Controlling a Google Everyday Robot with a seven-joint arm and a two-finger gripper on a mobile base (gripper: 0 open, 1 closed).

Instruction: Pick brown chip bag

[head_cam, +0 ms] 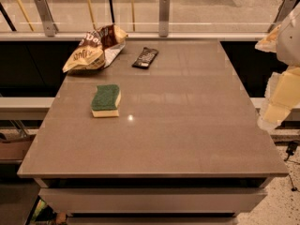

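The brown chip bag lies crumpled at the far left corner of the grey table. It is tan and dark brown with white lettering, and its silver inside shows at the open end. My gripper is a pale, blurred shape at the right edge of the camera view, beside the table's right side. It is far from the bag and holds nothing that I can see.
A small flat dark-brown candy bar wrapper lies right of the bag. A green-and-yellow sponge sits nearer, left of centre. A glass railing with metal posts runs behind the table's far edge.
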